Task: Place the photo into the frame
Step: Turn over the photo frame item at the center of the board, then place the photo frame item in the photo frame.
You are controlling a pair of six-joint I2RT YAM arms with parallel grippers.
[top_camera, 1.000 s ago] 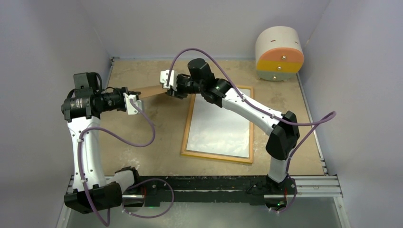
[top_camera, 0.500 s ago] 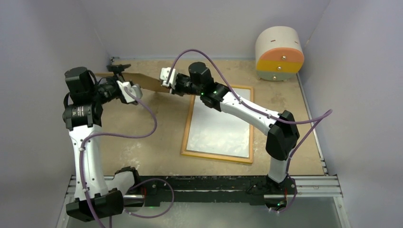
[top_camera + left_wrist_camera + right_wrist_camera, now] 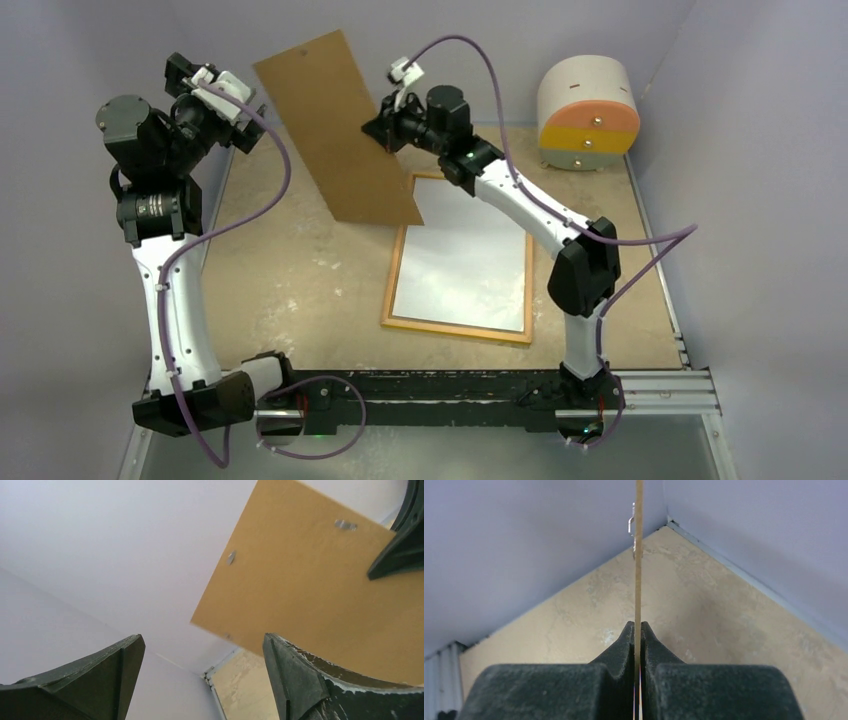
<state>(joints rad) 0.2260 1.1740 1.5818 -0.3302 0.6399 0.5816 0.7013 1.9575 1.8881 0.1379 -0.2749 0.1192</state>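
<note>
The frame (image 3: 455, 330) lies flat on the table right of centre, its light wood-coloured border up and a white surface filling its opening. The photo's printed side shows in no view. My right gripper (image 3: 385, 128) is shut on the long edge of a plain brown backing board (image 3: 340, 130) and holds it raised and tilted above the table's far side. In the right wrist view the board's thin edge (image 3: 639, 555) runs straight up from the closed jaws of the right gripper (image 3: 637, 627). My left gripper (image 3: 222, 92) is open, raised at the far left, apart from the board (image 3: 310, 590).
A round white container (image 3: 588, 110) with orange and yellow bands stands in the far right corner. Lilac walls close in the table on three sides. The black rail (image 3: 430, 385) with both arm bases runs along the near edge.
The left gripper let go of the brown board, opened wide and swung up and to the left. The right gripper closed on the board and lifted it from between both grippers to tilted upright.
</note>
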